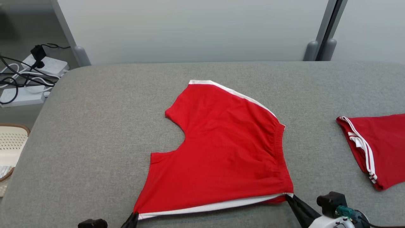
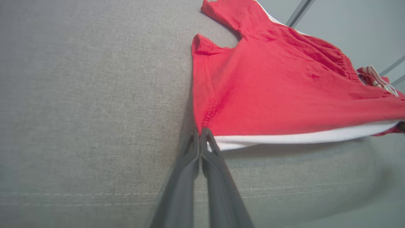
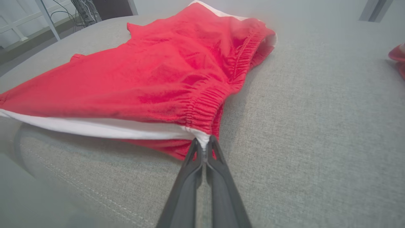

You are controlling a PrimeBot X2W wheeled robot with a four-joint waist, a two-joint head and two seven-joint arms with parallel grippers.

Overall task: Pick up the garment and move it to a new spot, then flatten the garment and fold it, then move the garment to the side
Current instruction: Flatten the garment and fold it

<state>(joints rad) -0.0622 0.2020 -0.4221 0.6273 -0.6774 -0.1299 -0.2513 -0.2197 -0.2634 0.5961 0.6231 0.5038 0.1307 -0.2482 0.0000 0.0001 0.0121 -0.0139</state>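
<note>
The garment [image 1: 221, 148] is a pair of red shorts with white side stripes, spread on the grey padded table [image 1: 95, 142], its near edge lifted slightly. My left gripper [image 1: 134, 216] is shut on the near left hem corner; the left wrist view shows its fingers [image 2: 200, 133] pinching that corner of the garment [image 2: 269, 88]. My right gripper [image 1: 288, 198] is shut on the near waistband corner; in the right wrist view its fingertips [image 3: 204, 144] clamp the white stripe end of the garment [image 3: 158, 76], beside the gathered elastic.
A second red garment with white stripes [image 1: 373, 148] lies folded at the table's right edge. Off the table to the left sit power strips with cables [image 1: 28, 76] and a pale basket [image 1: 9, 148]. A wall stands behind the table.
</note>
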